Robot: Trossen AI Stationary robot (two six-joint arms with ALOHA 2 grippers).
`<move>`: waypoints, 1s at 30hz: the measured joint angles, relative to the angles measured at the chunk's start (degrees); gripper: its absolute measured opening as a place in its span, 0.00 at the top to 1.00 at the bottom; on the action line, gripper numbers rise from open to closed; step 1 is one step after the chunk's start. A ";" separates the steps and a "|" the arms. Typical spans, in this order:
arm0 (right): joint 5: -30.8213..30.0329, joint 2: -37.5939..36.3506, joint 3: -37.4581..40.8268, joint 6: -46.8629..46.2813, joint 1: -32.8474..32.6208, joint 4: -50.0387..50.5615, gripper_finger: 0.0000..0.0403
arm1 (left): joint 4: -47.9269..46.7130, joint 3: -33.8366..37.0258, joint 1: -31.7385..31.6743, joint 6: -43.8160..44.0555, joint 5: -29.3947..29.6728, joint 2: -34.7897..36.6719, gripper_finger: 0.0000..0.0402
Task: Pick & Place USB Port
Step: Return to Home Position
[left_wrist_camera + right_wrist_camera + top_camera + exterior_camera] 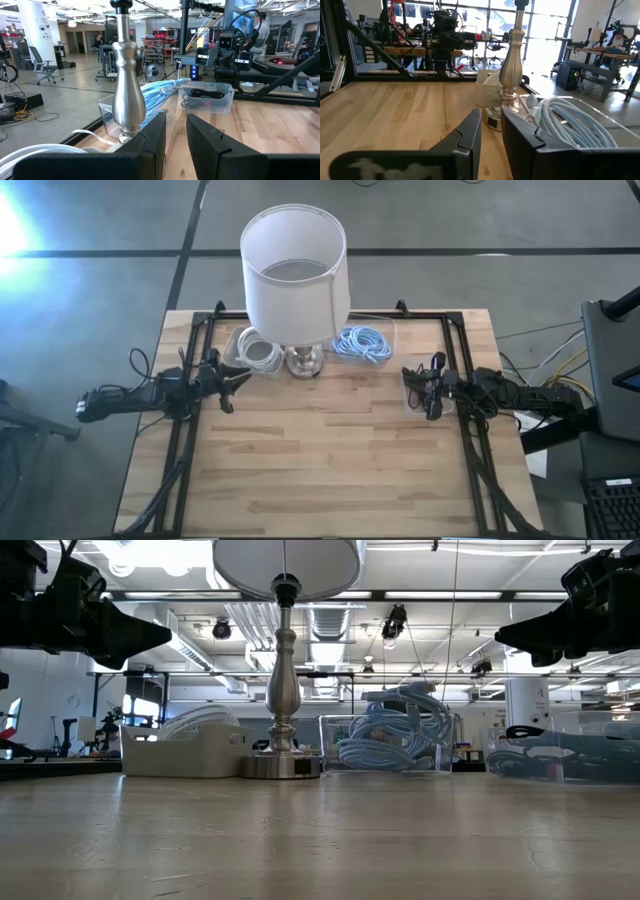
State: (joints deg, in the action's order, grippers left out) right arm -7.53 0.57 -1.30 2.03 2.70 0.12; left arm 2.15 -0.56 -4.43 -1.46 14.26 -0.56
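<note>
Two pincers empty, black USB cable binned: the job looks all but finished.

Left pincer (176,125) hangs raised over the left side of the worktop (330,470), its fingers a narrow slot apart with nothing between them. Next come a white bin (190,752) holding a coiled white cable (258,350), the table lamp (293,270), and a clear bin (330,740) heaped with pale blue cables (362,342). Farther right, the black USB cable (202,93) lies inside the right transparent bin (220,104). Right pincer (491,115) hangs raised near that bin, likewise slightly spread and carrying nothing. No cable shows loose on the bare wood, so the placing seems done. All that appears left is for both arms to settle at rest.
</note>
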 joint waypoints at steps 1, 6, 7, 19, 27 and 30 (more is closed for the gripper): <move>0.02 0.00 0.00 0.05 0.00 0.00 0.82 | 0.00 0.00 0.00 0.01 -0.02 0.00 0.80; 0.01 -0.01 0.00 0.00 -0.02 0.00 0.80 | -0.01 0.00 0.00 0.00 -0.01 0.00 0.80; 0.00 0.01 0.00 -0.10 -0.02 0.02 0.79 | -0.01 0.00 0.00 0.00 0.00 -0.01 0.80; 0.00 0.00 0.00 -0.04 -0.02 0.00 0.80 | -0.01 0.00 0.00 0.00 -0.01 -0.01 0.80; 0.01 0.00 0.00 0.03 -0.07 0.01 0.83 | 0.00 0.00 0.00 0.01 -0.01 -0.02 0.80; 0.00 0.01 0.00 0.07 -0.07 0.00 0.83 | -0.02 0.00 0.00 -0.01 -0.02 0.00 0.80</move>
State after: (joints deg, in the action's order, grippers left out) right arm -7.53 0.58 -1.30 2.11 2.63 0.12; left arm 2.13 -0.56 -4.43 -1.47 14.24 -0.56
